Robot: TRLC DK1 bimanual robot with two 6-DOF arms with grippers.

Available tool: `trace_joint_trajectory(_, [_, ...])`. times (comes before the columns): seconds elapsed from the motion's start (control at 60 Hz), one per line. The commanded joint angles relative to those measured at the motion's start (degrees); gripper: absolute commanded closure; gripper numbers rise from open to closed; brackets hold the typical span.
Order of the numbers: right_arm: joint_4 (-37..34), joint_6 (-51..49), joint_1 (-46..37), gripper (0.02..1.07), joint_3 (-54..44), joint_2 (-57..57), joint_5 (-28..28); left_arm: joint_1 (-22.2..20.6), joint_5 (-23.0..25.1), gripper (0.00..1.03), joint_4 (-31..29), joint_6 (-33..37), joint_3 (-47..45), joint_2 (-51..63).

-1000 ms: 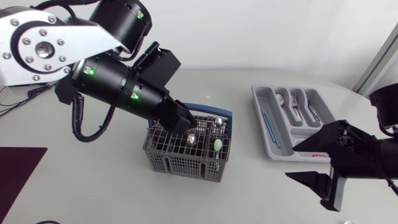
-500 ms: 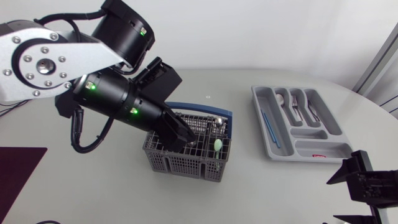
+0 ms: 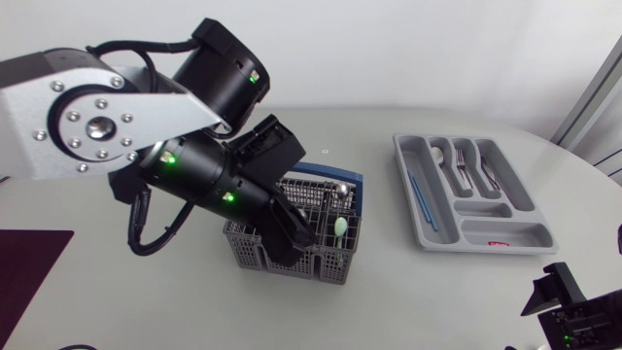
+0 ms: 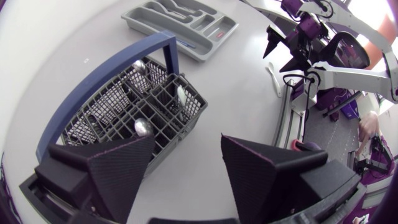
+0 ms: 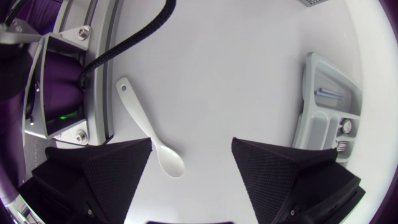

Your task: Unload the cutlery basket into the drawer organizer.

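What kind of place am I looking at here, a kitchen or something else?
Probably a robotics lab or test bench, not a real kitchen: a robot arm hangs over a plain pale table, where a grey cutlery basket and a drawer organizer are laid out like a staged chore.

Left arm (image 3: 97,126): silver-grey link, round hub ringed with screws; black cylindrical joints with small green lights; black cable (image 3: 134,219) looped beneath; left gripper (image 4: 188,140): two broad matte black wedge fingers (image 4: 118,168), fine woven-looking texture, blocky black bases; right gripper (image 5: 191,143): same textured black wedges; right arm (image 3: 573,303): only black angular housing visible, small green light.
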Motion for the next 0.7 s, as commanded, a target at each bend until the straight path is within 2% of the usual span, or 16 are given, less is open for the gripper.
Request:
trace_joint_trajectory(0.0, [-1.3,-2.8,-0.9,0.14,-1.5,0.0,0.6,-0.7,-0.6,0.17,-0.9,0.0,1.3,2.0])
trace_joint_trajectory(0.133, [-0.3,-2.9,-0.9,0.14,-2.2,0.4,0.6,-2.1,-1.5,0.17,-0.9,-1.0,1.9,2.8])
trace_joint_trajectory(0.35, [8.8,-2.9,-2.2,0.20,-2.5,5.9,0.7,-3.7,-2.0,0.17,-0.9,-2.6,2.4,3.6])
trace_joint_trajectory(0.467, [12.3,-2.9,-2.3,0.26,-2.2,9.2,0.7,-4.3,-2.4,0.17,-0.9,-3.3,3.3,4.3])
trace_joint_trajectory(0.683, [19.6,-2.8,-3.4,0.27,-1.6,15.3,0.6,-5.4,-3.0,0.17,-0.9,-4.0,4.8,6.4])
